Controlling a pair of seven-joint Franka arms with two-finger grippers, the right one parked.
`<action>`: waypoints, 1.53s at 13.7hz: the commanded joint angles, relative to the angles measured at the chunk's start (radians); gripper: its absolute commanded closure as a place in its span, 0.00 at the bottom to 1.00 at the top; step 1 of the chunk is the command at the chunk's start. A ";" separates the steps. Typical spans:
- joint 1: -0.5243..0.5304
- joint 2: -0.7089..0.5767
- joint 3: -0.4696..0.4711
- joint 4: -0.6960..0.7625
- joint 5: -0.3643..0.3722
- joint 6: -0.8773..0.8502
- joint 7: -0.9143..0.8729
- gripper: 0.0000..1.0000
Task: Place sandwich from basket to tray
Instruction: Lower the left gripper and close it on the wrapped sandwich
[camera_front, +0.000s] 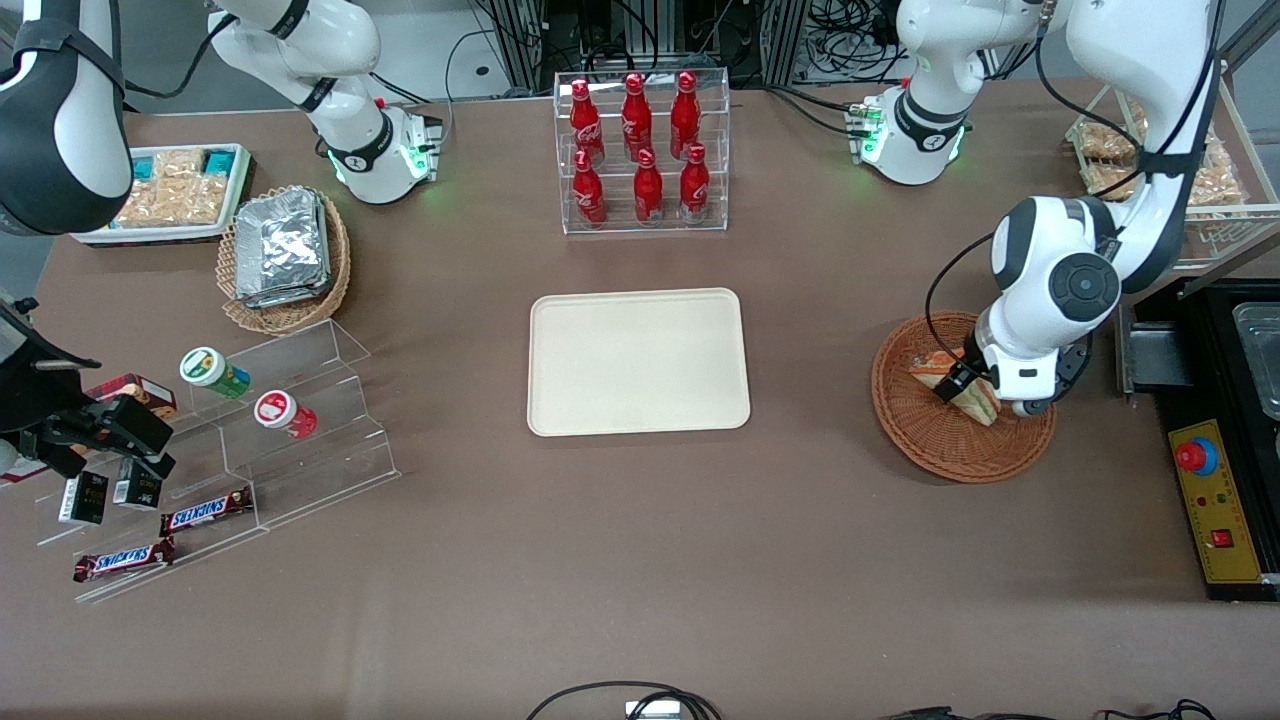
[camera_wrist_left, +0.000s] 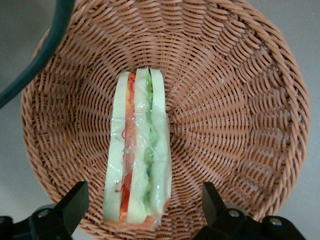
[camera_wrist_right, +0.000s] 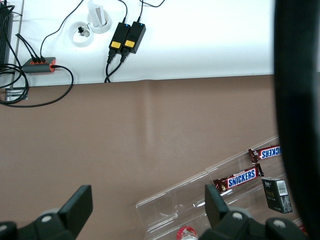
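The sandwich (camera_front: 980, 403) (camera_wrist_left: 137, 150), a plastic-wrapped wedge of white bread with red, orange and green layers, lies in the reddish-brown wicker basket (camera_front: 940, 450) (camera_wrist_left: 240, 100) toward the working arm's end of the table. My left gripper (camera_front: 962, 385) (camera_wrist_left: 144, 192) is above the basket and stands open. Seen from above, one finger is on each side of the sandwich's wide end, with a gap showing on both sides. The cream-beige tray (camera_front: 638, 362) lies flat at the table's middle, with nothing on it.
A clear rack of red bottles (camera_front: 640, 150) stands farther from the front camera than the tray. A yellow control box with a red button (camera_front: 1215, 500) sits beside the basket at the table's end. A tan basket of foil packets (camera_front: 285, 250) and a clear stepped shelf (camera_front: 250, 430) lie toward the parked arm's end.
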 joint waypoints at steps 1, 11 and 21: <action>-0.001 0.033 0.002 -0.006 0.024 0.048 -0.059 0.00; 0.002 0.067 0.006 -0.034 0.076 0.096 -0.075 1.00; -0.010 -0.022 0.001 0.046 0.104 -0.132 -0.007 1.00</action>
